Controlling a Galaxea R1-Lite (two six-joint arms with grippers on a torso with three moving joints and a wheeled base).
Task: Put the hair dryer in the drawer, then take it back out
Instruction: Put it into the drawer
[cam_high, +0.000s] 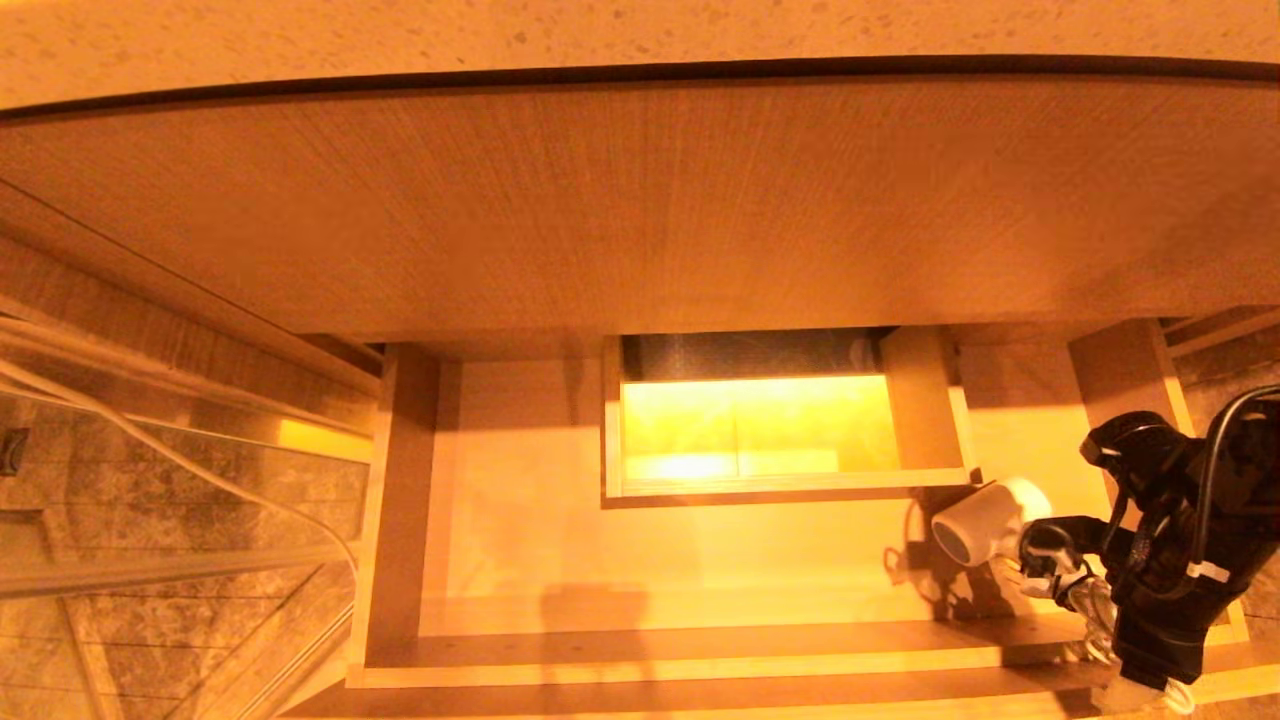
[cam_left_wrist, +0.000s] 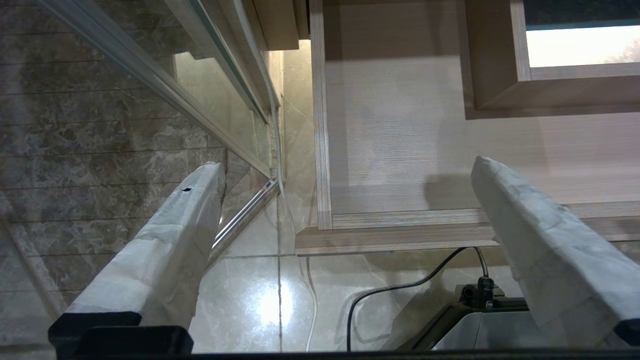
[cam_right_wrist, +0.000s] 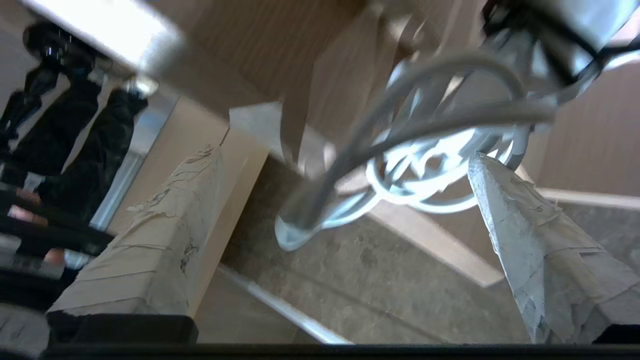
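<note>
Grey marble-look floor tiles (cam_left_wrist: 250, 300) and a metal-framed glass panel (cam_high: 150, 500) close the room on the robot's left. A speckled stone desk (cam_high: 600, 30) tops the wood-grain cabinet front (cam_high: 640, 200).

Below that front the drawer (cam_high: 700, 665) stands pulled wide open, its pale bottom bare except at the far right. There the hair dryer (cam_high: 985, 520) sits just beside the front right corner of the boxed cut-out (cam_high: 780, 485), its round grille end turned toward the drawer's middle. It throws a dark shadow on the bottom, but I cannot tell whether it rests there or hangs a little above.

Its white cord (cam_right_wrist: 425, 170) is bundled in loops below the handle. In the right wrist view those loops hang between the 2 taped fingers (cam_right_wrist: 165, 240) of the right gripper (cam_right_wrist: 345, 160). The fingers are spread wide with nothing pinched between them — open, as far as that view shows. That suits a dryer just being let go or not yet gripped, and I cannot say which.

The black right arm crowds the drawer's right side, so the dangling cord could snag on the drawer front.

The left gripper (cam_left_wrist: 347, 165) hangs idle with its fingers apart, above the floor off the drawer's left front corner — clear of the work.
</note>
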